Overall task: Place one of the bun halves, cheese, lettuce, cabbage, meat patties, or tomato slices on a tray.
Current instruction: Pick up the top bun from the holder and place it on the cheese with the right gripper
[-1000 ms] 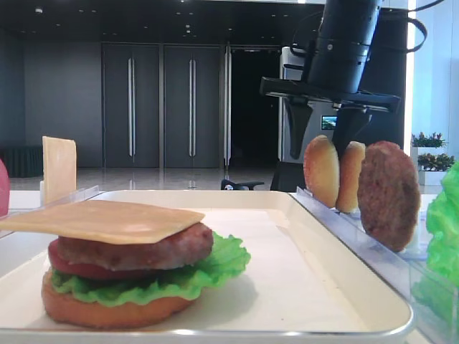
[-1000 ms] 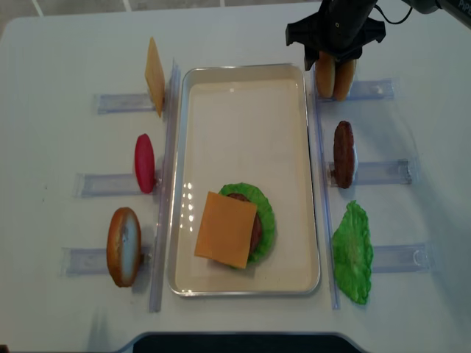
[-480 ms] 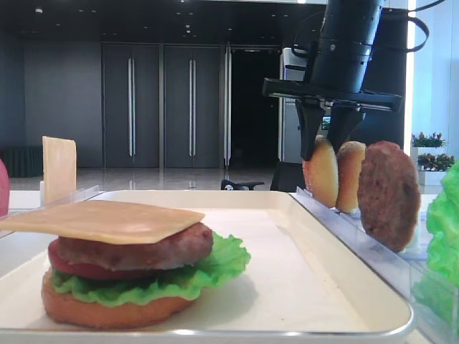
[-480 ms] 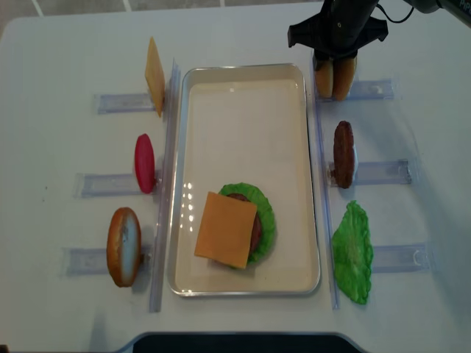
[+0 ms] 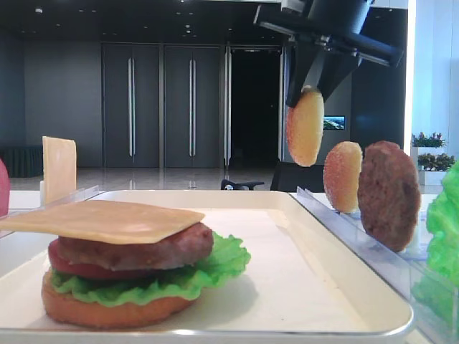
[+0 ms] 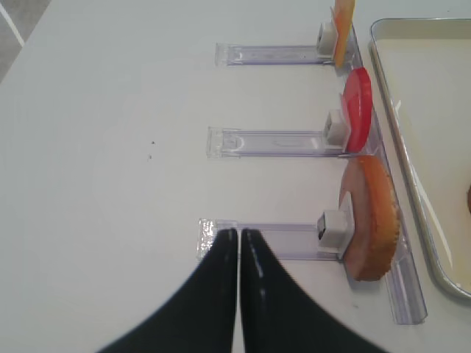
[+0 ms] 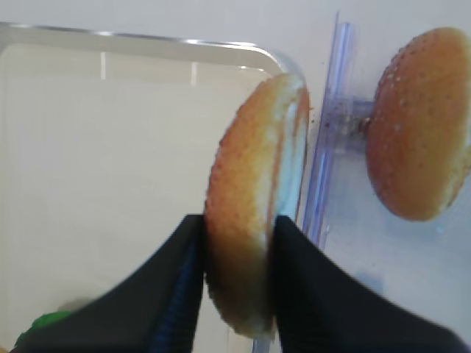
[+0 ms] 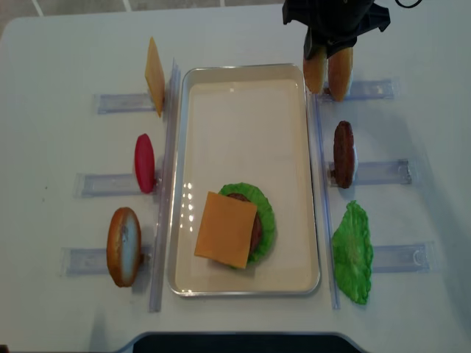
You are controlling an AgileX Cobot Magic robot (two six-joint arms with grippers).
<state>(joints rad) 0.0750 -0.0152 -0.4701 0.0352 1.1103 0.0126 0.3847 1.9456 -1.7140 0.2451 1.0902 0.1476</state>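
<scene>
My right gripper [image 7: 237, 237] is shut on the domed bun top [image 7: 254, 213], a golden-tan bun half held on edge. The exterior view has it hanging in the air [image 5: 305, 127] above the far right rim of the white tray [image 8: 243, 125]. A smaller orange bun half [image 7: 419, 132] still stands in the clear rack beside it. On the tray's near end sits a stack topped by a cheese slice [image 8: 225, 229], over a patty, tomato, lettuce and a bun bottom. My left gripper [image 6: 239, 237] is shut and empty, held well above the table on the near side.
Clear racks flank the tray. Right side: a meat patty [image 8: 343, 154] and a lettuce leaf [image 8: 352, 252]. Left side: a cheese slice [image 8: 154, 76], a tomato slice [image 8: 144, 162] and a bun half [image 8: 124, 245]. The far half of the tray holds nothing.
My right gripper closed on the bun top in the rack, then lifted it up and slightly toward the tray. The left jaws closed fully.
</scene>
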